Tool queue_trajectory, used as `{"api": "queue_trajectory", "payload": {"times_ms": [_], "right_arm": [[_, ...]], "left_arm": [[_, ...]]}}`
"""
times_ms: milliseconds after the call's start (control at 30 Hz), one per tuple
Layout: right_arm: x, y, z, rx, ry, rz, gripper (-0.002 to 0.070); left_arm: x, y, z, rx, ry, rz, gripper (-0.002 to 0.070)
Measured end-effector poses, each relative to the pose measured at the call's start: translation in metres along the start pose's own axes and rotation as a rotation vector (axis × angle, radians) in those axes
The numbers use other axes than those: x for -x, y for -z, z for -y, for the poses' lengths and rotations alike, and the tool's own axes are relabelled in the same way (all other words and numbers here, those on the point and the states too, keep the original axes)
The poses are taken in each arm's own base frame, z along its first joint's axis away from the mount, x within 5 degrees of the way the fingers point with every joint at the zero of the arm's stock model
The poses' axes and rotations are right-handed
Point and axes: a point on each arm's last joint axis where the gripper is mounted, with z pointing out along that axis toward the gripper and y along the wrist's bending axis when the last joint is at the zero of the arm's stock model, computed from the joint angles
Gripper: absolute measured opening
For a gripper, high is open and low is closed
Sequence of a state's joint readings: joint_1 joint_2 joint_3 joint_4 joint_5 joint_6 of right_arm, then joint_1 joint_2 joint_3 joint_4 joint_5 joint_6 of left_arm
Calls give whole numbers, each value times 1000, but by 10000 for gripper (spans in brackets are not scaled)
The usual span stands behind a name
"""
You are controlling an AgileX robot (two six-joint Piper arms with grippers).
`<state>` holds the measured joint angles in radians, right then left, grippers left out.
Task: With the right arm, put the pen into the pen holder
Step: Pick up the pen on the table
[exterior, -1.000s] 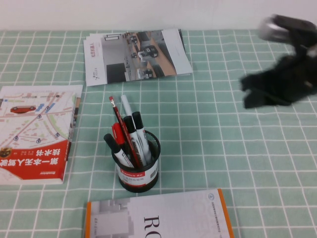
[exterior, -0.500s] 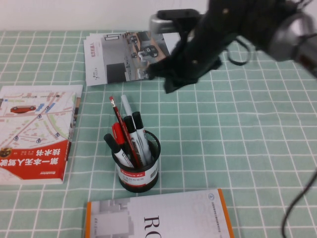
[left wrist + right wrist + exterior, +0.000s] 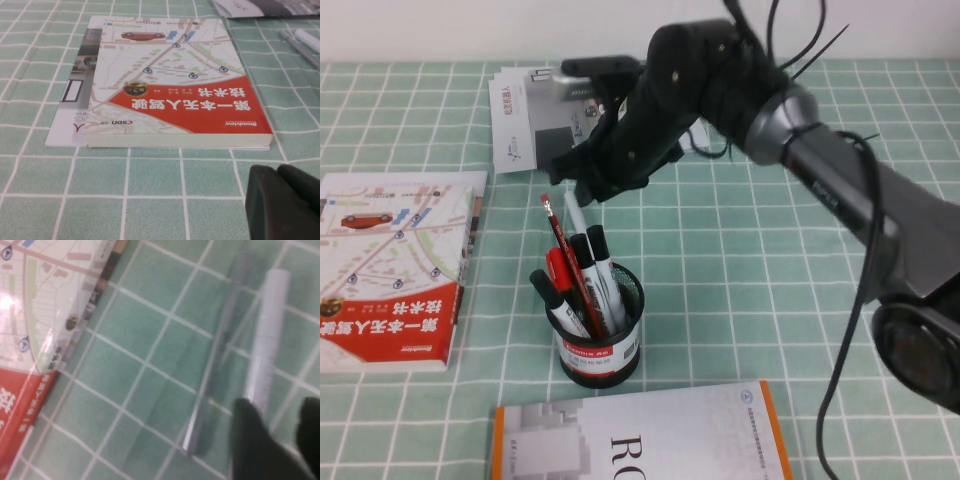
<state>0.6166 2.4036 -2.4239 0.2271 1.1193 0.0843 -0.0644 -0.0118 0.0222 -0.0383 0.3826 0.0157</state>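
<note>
pen blurred, right hand cut off

Holder: one. In it: three black-capped markers, one red-capped marker, one red pencil. Just behind holder: one white pen. Books around holder: three. Grippers: two, the right gripper above pen behind holder, the left gripper by red book left of holder.
</note>
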Motion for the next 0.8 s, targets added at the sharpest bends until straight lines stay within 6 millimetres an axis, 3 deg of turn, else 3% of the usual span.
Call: {"api": "queue_trajectory", "payload": {"times_ms": [100,200,800], "right_arm": [[-2,-14,0,23,-15,-3,289],[-2,-24,2,26,-24,3,356],[-5,-50,2,27,-23,39,356]], "left_arm": [[0,0,0,0,0,0,-4],[0,0,0,0,0,0,-4],[0,0,0,0,0,0,-4]]}}
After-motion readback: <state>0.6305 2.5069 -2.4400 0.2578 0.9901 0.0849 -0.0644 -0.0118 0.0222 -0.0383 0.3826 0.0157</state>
